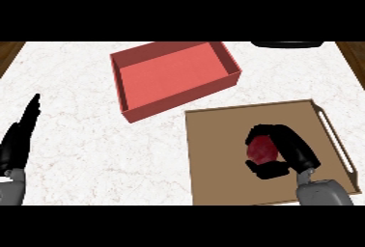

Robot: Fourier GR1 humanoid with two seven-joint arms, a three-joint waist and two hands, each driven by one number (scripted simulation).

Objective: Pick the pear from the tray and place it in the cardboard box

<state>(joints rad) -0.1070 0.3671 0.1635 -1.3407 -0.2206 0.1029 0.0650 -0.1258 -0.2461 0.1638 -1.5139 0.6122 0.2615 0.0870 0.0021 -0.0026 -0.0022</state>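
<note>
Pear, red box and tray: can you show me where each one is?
pear (261, 149), head view, on its red side showing between the right hand's fingers.
red box (171, 72), head view, on its inside floor.
tray (221, 159), head view, on bare brown floor left of the pear.

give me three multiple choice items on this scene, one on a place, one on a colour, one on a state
1. Where is the pear?
A. in the box
B. on the tray
C. on the bare counter

2. What colour is the box?
A. red
B. blue
C. green

3. What is the right robot hand doing?
A. resting open at the edge
B. curled round the pear
C. pressing flat on the box

Key:
1 B, the pear sits over the brown tray, not in the box.
2 A, walls and floor of the box are red.
3 B, its black fingers wrap the dark red pear on both sides, while the left robot hand rests open at the left edge.
</note>
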